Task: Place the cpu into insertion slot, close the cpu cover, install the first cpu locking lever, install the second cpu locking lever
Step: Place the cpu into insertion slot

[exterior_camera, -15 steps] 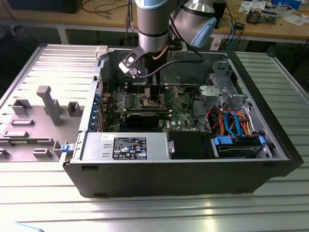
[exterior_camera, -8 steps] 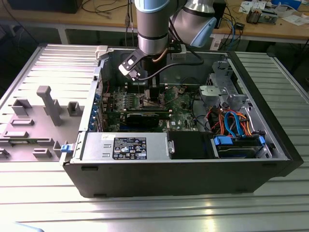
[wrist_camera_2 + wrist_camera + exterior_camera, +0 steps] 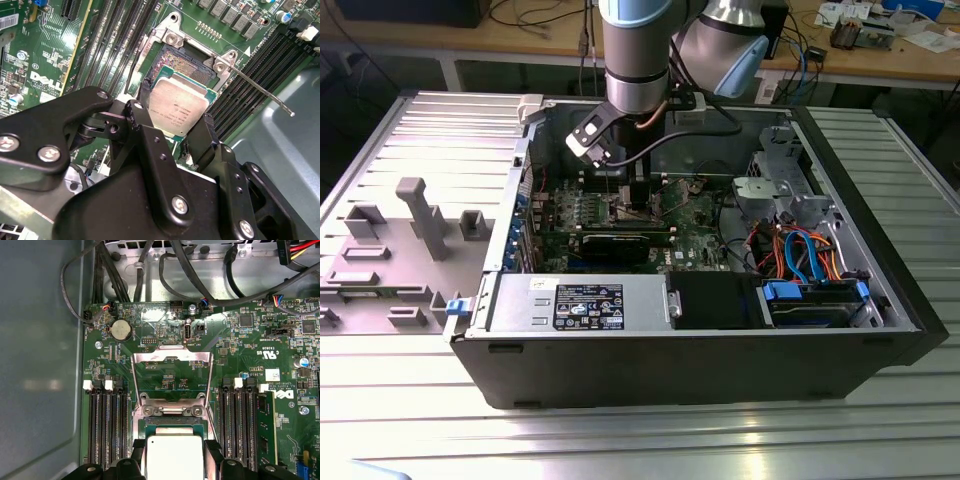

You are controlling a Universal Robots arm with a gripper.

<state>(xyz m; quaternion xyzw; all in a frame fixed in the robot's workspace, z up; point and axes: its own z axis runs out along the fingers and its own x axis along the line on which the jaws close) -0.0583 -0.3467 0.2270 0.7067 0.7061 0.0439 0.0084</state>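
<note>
Right over the insertion slot (image 3: 186,70), the gripper (image 3: 175,125) has its jaws clamped on the cpu (image 3: 177,105) by two opposite edges; can't tell if the chip touches the slot. The cpu cover (image 3: 170,357) stands flipped up at one edge of the slot. A locking lever (image 3: 260,90) sticks out free beside the slot.

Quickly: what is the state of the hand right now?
The hand is closed on the cpu, above the slot.
</note>
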